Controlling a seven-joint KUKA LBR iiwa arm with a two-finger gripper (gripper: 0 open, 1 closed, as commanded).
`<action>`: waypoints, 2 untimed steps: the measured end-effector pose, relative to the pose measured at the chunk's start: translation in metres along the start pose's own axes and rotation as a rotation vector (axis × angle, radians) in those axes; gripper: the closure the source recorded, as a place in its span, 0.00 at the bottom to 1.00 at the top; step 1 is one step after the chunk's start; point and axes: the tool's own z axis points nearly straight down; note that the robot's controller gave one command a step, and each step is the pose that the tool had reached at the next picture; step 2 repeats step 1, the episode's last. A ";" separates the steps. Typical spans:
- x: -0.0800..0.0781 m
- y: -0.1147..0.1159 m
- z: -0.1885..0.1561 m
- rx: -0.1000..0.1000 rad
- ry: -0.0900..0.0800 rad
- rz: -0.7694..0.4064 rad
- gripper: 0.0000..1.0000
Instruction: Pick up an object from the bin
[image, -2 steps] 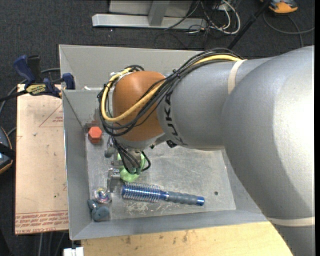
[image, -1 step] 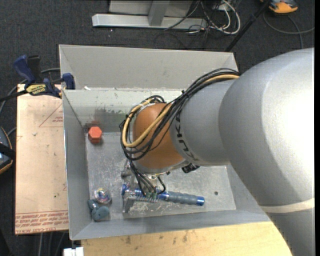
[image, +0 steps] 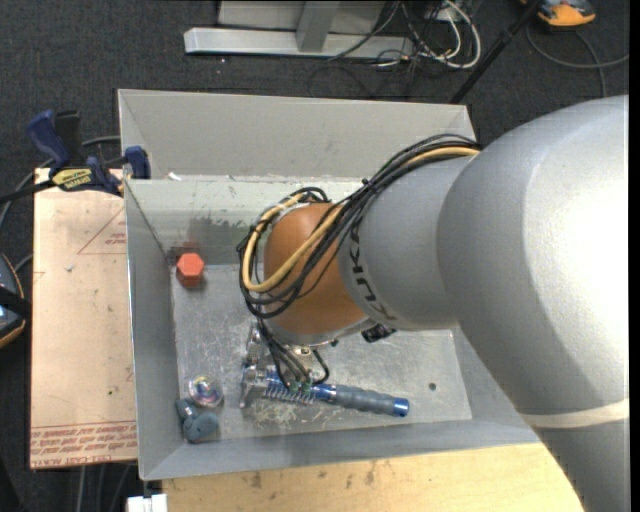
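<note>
Clutter at the near wall of the bin (image: 150, 300) is light, so you have room to work. A blue-grey lump (image: 199, 426) sits in the near left corner, and a small shiny trinket (image: 206, 390) lies just beyond it.

To their right, a blue-handled brush (image: 350, 399) lies flat along that wall with its bristle end pointing left. The gripper (image: 268, 378) is down low at that bristle end, touching or nearly touching it. This looks like the thing to pick, probably because it lies loose with nothing piled on it. You cannot tell from above whether the tool is released or clenched, since the wrist's orange cover (image: 305, 270) and cables hide it.

Farther back, an orange hexagonal block (image: 190, 268) rests by the left wall, well apart from the gripper. The arm (image: 520, 260) comes in over the right side.
</note>
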 end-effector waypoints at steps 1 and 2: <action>-0.046 -0.031 -0.166 0.000 -0.009 -0.287 1.00; -0.046 -0.031 -0.166 0.000 -0.009 -0.287 1.00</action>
